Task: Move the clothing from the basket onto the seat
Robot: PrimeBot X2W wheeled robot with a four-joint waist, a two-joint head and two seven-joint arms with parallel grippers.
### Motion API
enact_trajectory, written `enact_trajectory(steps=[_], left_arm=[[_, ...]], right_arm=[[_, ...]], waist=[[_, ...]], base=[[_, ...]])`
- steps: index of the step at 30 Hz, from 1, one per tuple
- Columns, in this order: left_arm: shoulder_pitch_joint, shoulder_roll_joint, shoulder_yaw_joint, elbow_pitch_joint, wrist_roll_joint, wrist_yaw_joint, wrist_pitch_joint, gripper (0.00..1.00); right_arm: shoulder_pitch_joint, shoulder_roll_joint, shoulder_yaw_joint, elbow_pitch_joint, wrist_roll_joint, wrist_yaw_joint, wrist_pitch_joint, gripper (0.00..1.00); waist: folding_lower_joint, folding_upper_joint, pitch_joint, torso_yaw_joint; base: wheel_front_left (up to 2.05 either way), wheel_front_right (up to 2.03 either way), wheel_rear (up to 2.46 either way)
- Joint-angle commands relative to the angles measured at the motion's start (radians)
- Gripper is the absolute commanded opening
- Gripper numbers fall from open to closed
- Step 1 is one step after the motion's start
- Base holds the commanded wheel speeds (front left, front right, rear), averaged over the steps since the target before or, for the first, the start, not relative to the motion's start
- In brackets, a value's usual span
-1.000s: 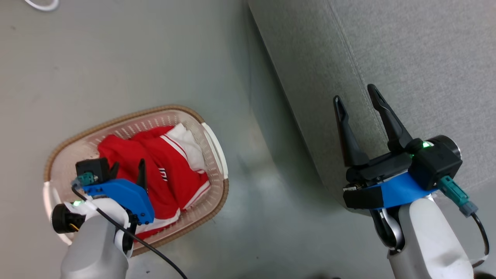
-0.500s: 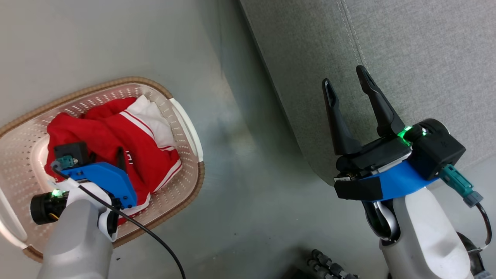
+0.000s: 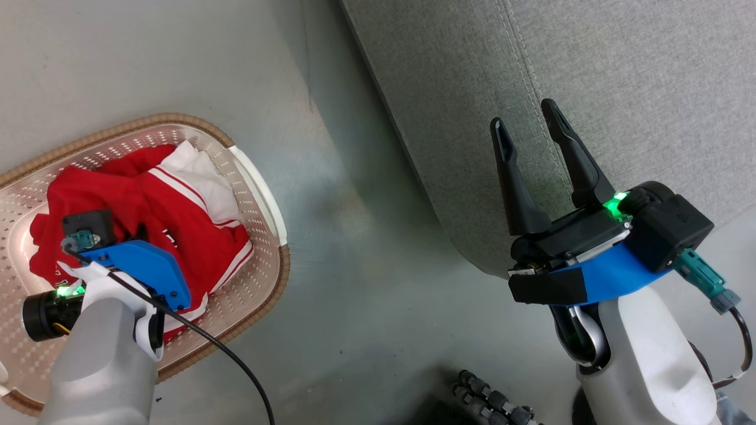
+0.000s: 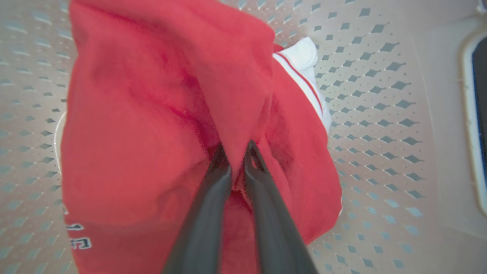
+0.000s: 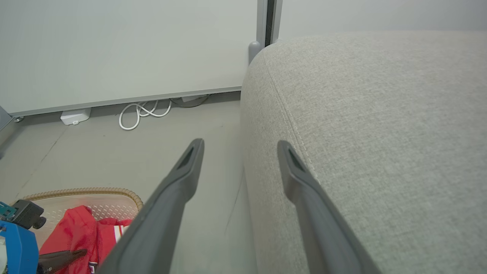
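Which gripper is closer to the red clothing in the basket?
Left. The left gripper is inside the basket, closed on a fold of the red clothing; the right gripper hangs open by the grey seat, well away.

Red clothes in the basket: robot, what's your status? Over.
Left gripper shut on a fold of the clothing. Clothing in the basket, not yet on the seat. Right gripper open, empty, at the seat's edge.
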State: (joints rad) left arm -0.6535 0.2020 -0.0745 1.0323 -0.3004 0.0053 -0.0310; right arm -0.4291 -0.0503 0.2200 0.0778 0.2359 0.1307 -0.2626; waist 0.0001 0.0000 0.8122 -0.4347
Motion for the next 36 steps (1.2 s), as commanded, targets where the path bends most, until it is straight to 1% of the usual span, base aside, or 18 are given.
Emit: enact_trajectory(steps=[1, 13, 18, 22, 30, 36], left_arm=[[-0.013, 0.007, -0.001, 0.001, 0.0, 0.005, -0.004, 0.0], [-0.017, 0.0, -0.023, 0.016, -0.01, -0.018, -0.024, 0.0], [-0.019, -0.017, -0.034, 0.034, -0.014, -0.033, -0.036, 0.0], [0.006, -0.046, -0.053, 0.061, -0.015, -0.047, -0.056, 0.0], [0.069, -0.114, -0.097, 0.117, -0.022, -0.089, -0.116, 0.0], [0.112, -0.141, -0.151, 0.145, -0.021, -0.118, -0.151, 0.0]], right_arm=[[-0.012, 0.0, 0.0, 0.0, 0.005, 0.0, -0.003, 1.0], [-0.014, 0.0, -0.008, 0.004, -0.001, 0.0, -0.003, 1.0], [-0.006, 0.0, -0.016, 0.012, -0.018, 0.0, -0.003, 1.0], [0.013, 0.0, -0.023, 0.027, -0.049, 0.0, -0.003, 1.0], [0.074, -0.001, -0.052, 0.065, -0.118, 0.0, -0.003, 1.0], [0.138, -0.001, -0.083, 0.095, -0.157, 0.0, -0.003, 1.0]], waist=[[-0.0001, 0.0, 0.0, 0.0], [-0.0001, 0.0, -0.014, 0.016], [-0.0001, 0.0, -0.047, 0.042], [-0.0001, 0.0, -0.121, 0.08], [-0.0001, 0.0, -0.339, 0.179], [-0.0001, 0.0, -0.496, 0.246]], base=[[0.0, 0.0, 0.0], [0.0, 0.0, 0.0], [0.0, 0.0, 0.0], [0.0, 0.0, 0.0], [0.0, 0.0, 0.0], [0.0, 0.0, 0.0]])
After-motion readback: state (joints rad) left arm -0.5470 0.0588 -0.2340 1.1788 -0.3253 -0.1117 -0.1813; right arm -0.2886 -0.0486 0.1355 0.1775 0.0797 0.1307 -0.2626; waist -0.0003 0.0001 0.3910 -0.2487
